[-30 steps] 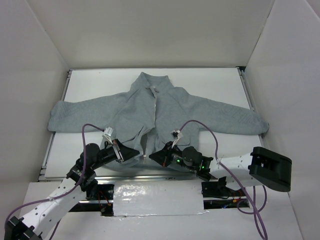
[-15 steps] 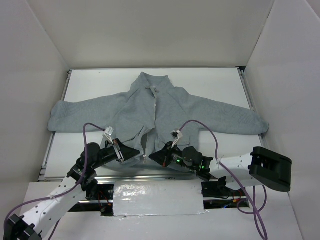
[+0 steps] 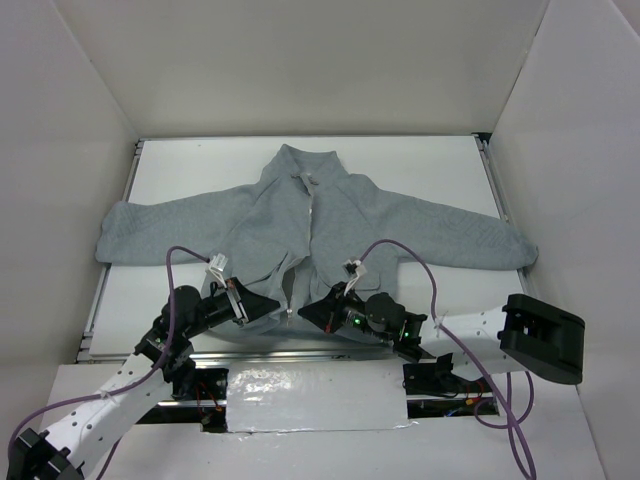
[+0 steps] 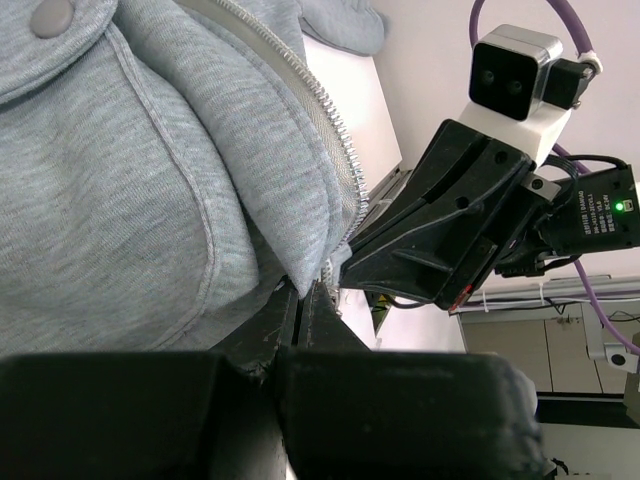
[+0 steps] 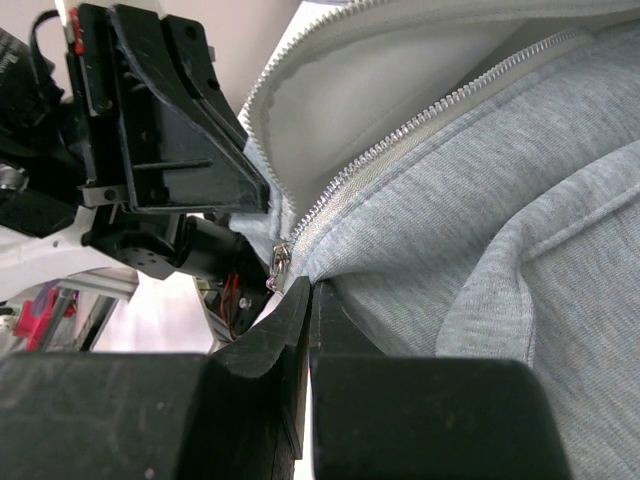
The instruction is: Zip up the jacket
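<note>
The jacket [image 3: 310, 225] lay spread flat, with its hem at the near edge of the tabletop [image 3: 420, 160]. Your left gripper [image 3: 272, 308] and right gripper [image 3: 305, 312] each pinched the hem beside the open zipper [image 3: 310, 215]. You needed both bottom ends level and seated in the slider [image 5: 278, 268] before pulling.

Setting: robot lab, test cell. White panels [image 3: 300, 60] box in a white table [image 3: 420, 160] on three sides. Left arm [image 3: 110, 400] and right arm [image 3: 480, 335] are mounted at the near edge. Purple cables [image 3: 420, 265] loop loose over the work area. A camera [image 4: 515, 75] sits on each wrist. A crinkled silver sheet [image 3: 315, 398] lies between the bases.
</note>
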Robot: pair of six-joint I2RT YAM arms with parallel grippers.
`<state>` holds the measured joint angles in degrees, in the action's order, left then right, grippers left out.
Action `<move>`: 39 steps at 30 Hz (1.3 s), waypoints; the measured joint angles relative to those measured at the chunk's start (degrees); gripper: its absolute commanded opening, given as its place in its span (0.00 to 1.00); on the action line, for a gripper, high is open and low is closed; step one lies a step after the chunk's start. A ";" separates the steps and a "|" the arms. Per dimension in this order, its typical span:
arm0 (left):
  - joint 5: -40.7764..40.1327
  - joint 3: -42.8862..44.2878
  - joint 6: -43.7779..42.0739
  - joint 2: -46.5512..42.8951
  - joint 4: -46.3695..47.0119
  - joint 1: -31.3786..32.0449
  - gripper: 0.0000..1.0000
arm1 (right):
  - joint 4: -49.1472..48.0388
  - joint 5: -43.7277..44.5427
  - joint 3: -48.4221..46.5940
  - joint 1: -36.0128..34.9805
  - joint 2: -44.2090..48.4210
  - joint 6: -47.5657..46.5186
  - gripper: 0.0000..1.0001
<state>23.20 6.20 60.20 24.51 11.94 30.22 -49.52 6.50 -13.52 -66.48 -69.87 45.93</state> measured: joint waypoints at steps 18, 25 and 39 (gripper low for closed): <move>0.00 -0.44 0.04 -0.76 -0.07 0.00 0.00 | -0.20 -0.15 0.00 0.15 0.20 0.02 0.00; -0.04 -0.42 -0.02 -0.44 -0.07 0.00 0.00 | -0.22 -0.33 0.00 0.15 0.13 0.02 0.00; -0.63 -0.15 -0.22 -0.02 -0.46 0.00 0.00 | -0.20 -1.55 0.00 0.26 -1.09 0.02 0.00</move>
<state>22.57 6.04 59.99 24.49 11.49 30.22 -49.71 4.95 -13.52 -66.22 -70.96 45.95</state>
